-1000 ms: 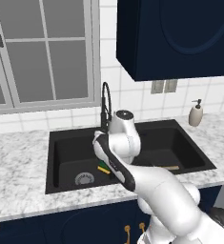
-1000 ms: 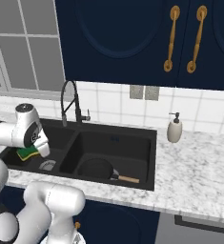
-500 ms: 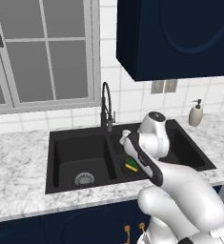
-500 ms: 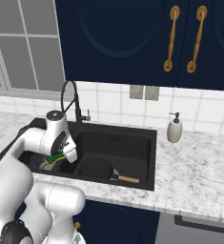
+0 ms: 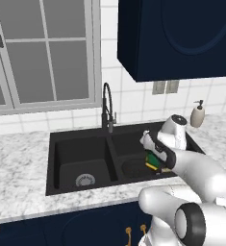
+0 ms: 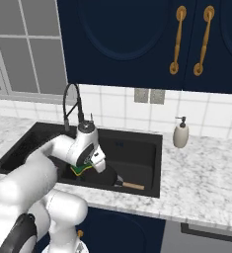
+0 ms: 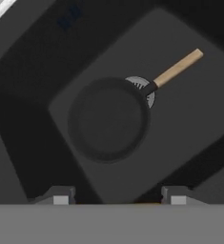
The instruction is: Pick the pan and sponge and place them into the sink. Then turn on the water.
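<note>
Sponge (image 5: 153,161) moved over pan (image 7: 108,119), fingers (image 7: 60,199) gripping.

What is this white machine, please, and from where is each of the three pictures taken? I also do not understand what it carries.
It is a white robot arm in a rendered kitchen. Two pictures come from cameras behind the arm, to its left and to its right. The third comes from a camera on its hand, looking down. The gripper hangs over the right basin of the black sink and holds the green and yellow sponge. The pan, black with a tan handle, already lies on that basin's floor, partly over the drain. A dark faucet stands behind the sink and a soap bottle stands on the marble counter. No water is running.
</note>
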{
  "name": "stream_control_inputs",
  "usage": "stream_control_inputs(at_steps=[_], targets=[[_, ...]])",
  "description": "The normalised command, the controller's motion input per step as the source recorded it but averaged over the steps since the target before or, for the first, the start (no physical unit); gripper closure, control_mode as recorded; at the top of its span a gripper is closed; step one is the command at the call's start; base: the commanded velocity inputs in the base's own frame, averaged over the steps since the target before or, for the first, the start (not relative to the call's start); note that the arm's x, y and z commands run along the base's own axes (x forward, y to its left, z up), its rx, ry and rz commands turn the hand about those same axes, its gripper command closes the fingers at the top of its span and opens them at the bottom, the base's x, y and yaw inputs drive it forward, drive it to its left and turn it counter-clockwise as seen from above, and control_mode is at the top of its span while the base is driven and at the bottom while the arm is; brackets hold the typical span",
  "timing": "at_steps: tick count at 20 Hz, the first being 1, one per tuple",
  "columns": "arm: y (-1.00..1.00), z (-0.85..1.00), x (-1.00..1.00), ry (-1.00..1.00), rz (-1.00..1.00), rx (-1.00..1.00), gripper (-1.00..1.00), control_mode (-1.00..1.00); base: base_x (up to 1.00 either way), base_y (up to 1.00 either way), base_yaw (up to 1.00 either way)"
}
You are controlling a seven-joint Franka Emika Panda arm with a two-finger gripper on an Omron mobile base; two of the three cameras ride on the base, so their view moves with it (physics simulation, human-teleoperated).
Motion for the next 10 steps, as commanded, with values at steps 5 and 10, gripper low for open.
stream_control_inputs(at_steps=[5, 10], targets=[[-0.38, -0.15, 0.47, 0.03, 0.0, 0.0, 1.0, -1.0, 0.0, 0.0, 0.0], [-0.11, -0.15, 0.38, 0.03, 0.0, 0.01, 1.0, -1.0, 0.0, 0.0, 0.0]])
